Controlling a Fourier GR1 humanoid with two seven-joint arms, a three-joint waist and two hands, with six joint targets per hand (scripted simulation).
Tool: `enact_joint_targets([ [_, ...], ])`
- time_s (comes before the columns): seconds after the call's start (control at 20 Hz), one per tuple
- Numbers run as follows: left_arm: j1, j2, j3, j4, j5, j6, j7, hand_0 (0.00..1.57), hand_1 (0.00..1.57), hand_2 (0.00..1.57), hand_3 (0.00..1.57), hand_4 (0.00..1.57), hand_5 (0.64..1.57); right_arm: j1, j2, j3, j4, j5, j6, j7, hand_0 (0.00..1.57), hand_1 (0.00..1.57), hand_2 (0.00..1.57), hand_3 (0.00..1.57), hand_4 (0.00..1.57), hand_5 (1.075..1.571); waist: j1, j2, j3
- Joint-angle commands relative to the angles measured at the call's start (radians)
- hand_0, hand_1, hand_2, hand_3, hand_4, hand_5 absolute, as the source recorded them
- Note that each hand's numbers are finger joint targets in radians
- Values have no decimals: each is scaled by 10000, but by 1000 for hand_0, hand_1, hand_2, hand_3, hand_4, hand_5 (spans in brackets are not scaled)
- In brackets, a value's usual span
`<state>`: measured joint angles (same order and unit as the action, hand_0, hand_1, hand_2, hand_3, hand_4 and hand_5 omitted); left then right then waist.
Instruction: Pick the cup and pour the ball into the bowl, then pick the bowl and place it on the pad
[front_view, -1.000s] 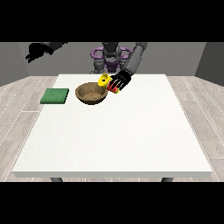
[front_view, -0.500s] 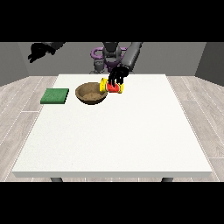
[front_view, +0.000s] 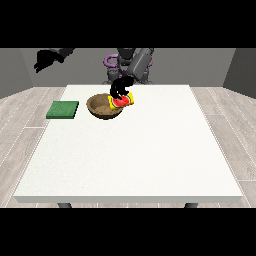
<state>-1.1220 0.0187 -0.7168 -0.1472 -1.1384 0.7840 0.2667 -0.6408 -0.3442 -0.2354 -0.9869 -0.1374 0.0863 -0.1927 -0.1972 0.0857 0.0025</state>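
Observation:
A yellow cup (front_view: 123, 101) with a red patch on its outside lies tipped over the right rim of the brown bowl (front_view: 101, 107), its mouth turned toward the bowl. The hand at the view's right (front_view: 120, 88) curls over the cup from above and holds it. No ball shows; I cannot tell whether it is in the cup or the bowl. The green pad (front_view: 63, 109) lies flat on the table left of the bowl. The hand at the view's left (front_view: 44, 60) hangs high in the air beyond the table's far left corner, its fingers bent downward, holding nothing.
The white table (front_view: 135, 155) stretches wide toward the camera in front of the bowl and pad. The robot's torso (front_view: 131, 62) stands behind the far edge. Grey wood floor surrounds the table.
The hand at the view's right has tipped the cup further and moved it left over the bowl's rim. The raised hand has sunk slightly and drifted right.

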Motion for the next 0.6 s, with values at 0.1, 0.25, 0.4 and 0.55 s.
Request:
enact_joint_targets([
  [0.1, 313, -179, -1569, -427, -1742, -1121, 1271, 1525, 1525, 1571, 1571, 1503, 1177, -259, 332, 143, 327, 175, -306, -98, 0, 0, 348, 616, 580, 1565, -69, -80, -18],
  [0.25, -308, -182, -1898, -901, -2241, -2213, 1926, 1527, 1527, 1571, 1571, 1492, 1183, -367, -22, -75, 698, 38, 151, -560, 0, 0, 341, 606, 574, 1565, -83, 208, -15],
  [0.4, 617, -185, -2485, -1794, -2946, -2427, 2879, 1526, 1526, 1571, 1571, 1478, 1209, -461, -111, -82, 802, 62, 187, -543, 0, 0, 363, 647, 583, 1564, -29, 132, -20],
  [0.55, 504, -186, -2104, -1998, -2825, -2851, 2259, 1530, 1530, 1571, 1571, 1473, 1222, -183, 395, 79, 591, 97, -232, -322, 0, 0, 376, 659, 582, 1565, 100, -226, -25],
])
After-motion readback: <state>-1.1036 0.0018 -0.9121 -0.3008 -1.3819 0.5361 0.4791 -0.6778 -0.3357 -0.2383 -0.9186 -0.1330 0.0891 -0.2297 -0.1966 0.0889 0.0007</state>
